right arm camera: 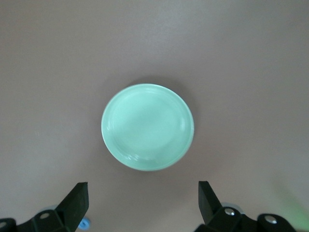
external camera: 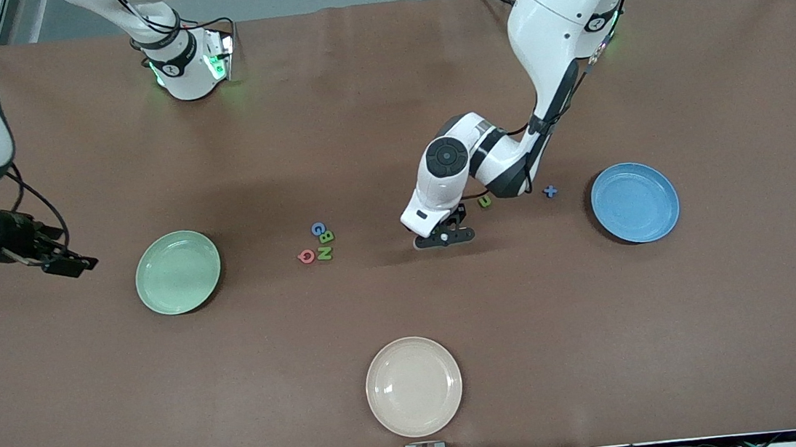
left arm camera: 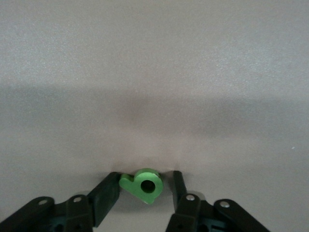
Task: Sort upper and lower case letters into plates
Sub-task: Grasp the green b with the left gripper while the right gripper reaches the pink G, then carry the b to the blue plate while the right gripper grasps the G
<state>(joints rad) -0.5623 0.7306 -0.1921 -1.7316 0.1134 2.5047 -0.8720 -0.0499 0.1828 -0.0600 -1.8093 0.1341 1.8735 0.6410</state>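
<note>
My left gripper [external camera: 443,237] is down at the table in the middle. In the left wrist view its open fingers [left arm camera: 145,176] stand around a small green letter [left arm camera: 143,186]; one finger touches it and the other stands a little apart. A cluster of letters lies near the middle of the table: a blue one [external camera: 318,228], green ones [external camera: 327,236] [external camera: 324,253] and a red one [external camera: 306,256]. A green letter [external camera: 485,201] and a blue one [external camera: 550,191] lie beside the left arm. My right gripper [external camera: 73,263] is open and empty, up beside the mint plate [external camera: 178,272] [right arm camera: 147,126]. The blue plate [external camera: 635,201] lies at the left arm's end.
A cream-beige plate [external camera: 414,386] lies near the table's front edge, nearer to the front camera than everything else. The right arm's base [external camera: 185,61] stands at the table's back edge. A small blue thing [right arm camera: 84,223] shows by one right finger; I cannot tell what it is.
</note>
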